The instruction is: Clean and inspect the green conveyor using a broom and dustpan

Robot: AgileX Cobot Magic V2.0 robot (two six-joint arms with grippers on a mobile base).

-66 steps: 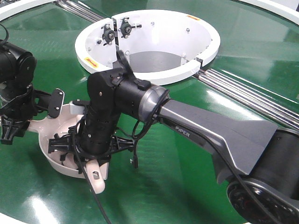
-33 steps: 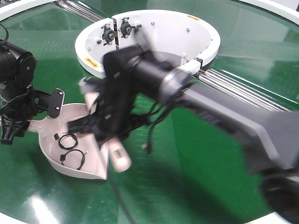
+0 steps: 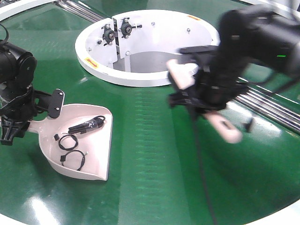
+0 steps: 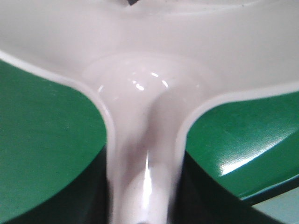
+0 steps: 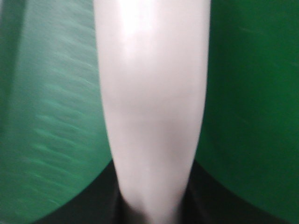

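Green conveyor (image 3: 154,178) belt fills the bottom of the front view, glossy dark green and bare of litter as far as I can see. At lower left the dustpan (image 3: 93,150) lies flat on the belt, pale pink-beige, its scoop mouth turned to the right. Inside it are black cable scraps (image 3: 70,140), two small loops and a longer dark piece. My left gripper (image 3: 29,123) is clamped on the pan's handle (image 4: 142,177); the wrist view shows the handle running in between the dark jaws.

Further back, right of centre, my right gripper (image 3: 206,98) grips the broom (image 3: 218,121) by its handle, the slotted handle end pointing to the lower right. It is blurred and looks lifted off the belt, near the metal rollers (image 3: 267,105).

Behind, at upper centre, sits the white centre hub (image 3: 197,51).

I judge one sweep done, with the litter in the pan. Checking the rest of the ring and emptying the pan remain.
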